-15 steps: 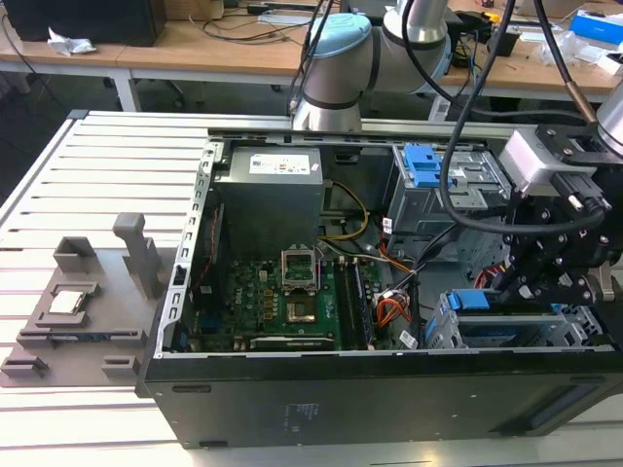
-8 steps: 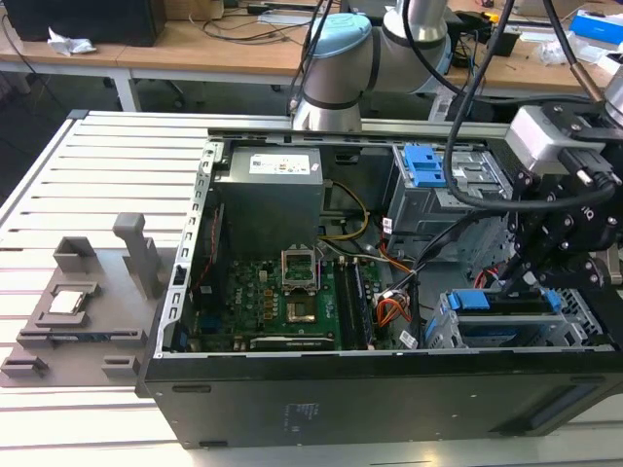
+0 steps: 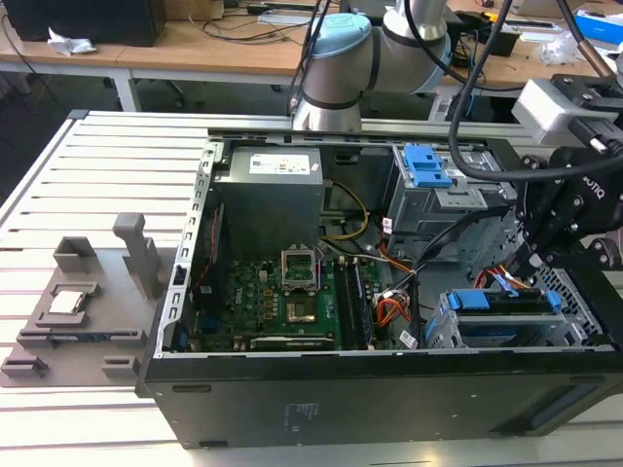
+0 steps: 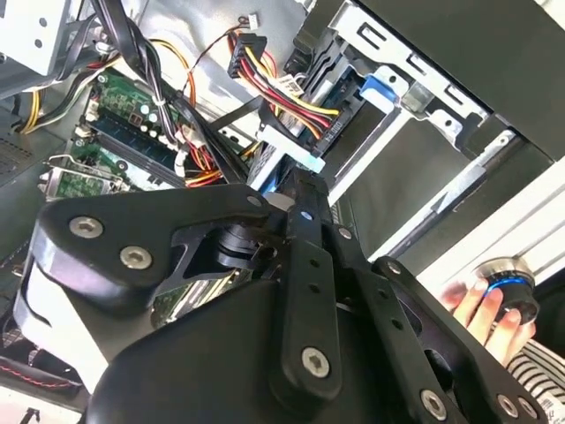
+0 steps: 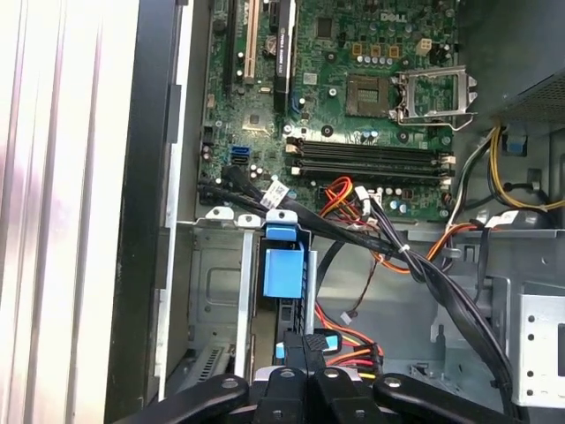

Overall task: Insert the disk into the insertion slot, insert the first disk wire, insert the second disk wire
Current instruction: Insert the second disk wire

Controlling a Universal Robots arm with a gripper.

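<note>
One gripper fingers pressed together at the disk end, disk seated in the insertion slot

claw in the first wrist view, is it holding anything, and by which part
Cannot tell: the black claw sits at the blue-framed silver disk, but any contact is hidden.

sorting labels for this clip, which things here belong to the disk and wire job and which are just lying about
Part of the job:
- disk in its blue carrier, sitting in the drive cage
- gripper at the disk's end
- wire bundle beside it

Just lying about:
- grey fixture tray on the slatted table
- motherboard
- power supply
- taller cage with blue latch
- a hand on a knob
</note>
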